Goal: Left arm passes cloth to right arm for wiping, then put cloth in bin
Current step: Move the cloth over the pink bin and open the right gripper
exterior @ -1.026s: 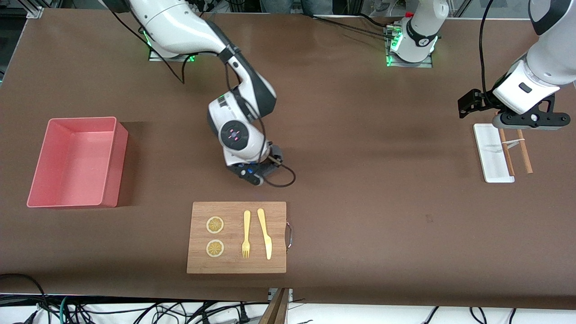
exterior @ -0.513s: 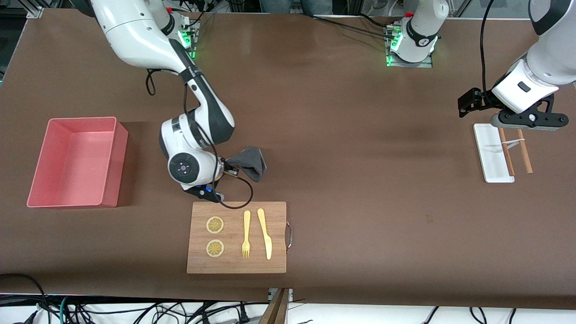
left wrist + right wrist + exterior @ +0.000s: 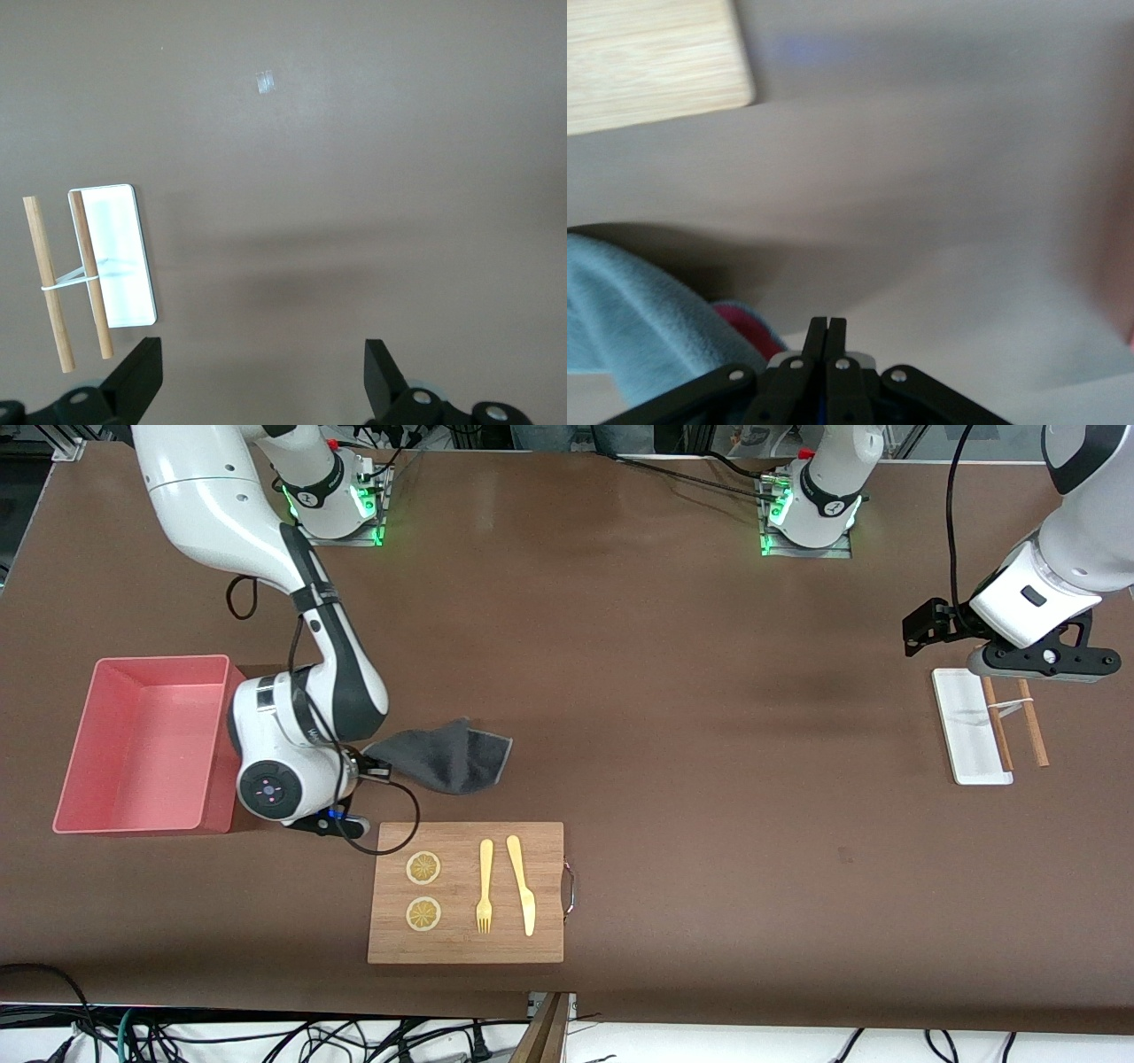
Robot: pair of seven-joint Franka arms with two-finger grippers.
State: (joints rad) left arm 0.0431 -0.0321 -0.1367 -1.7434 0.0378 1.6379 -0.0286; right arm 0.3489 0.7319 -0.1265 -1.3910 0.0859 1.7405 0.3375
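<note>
1. The table [image 3: 709, 779] is covered in brown.
2. The bin [image 3: 142, 744], a pink box, is stood at the right arm's end of the table.
3. The wooden board [image 3: 466, 893] is laid nearer the front camera than the cloth.
4. The cloth [image 3: 447, 757], dark grey, is spread between the bin and the table's middle; one corner is clamped in the right gripper [image 3: 361, 766], whose fingers [image 3: 826, 341] are pressed together on it.
5. The left gripper [image 3: 921, 627] is held over the white tray [image 3: 967, 726], fingers [image 3: 137, 381] apart, gripping nothing; this arm is waiting.
</note>
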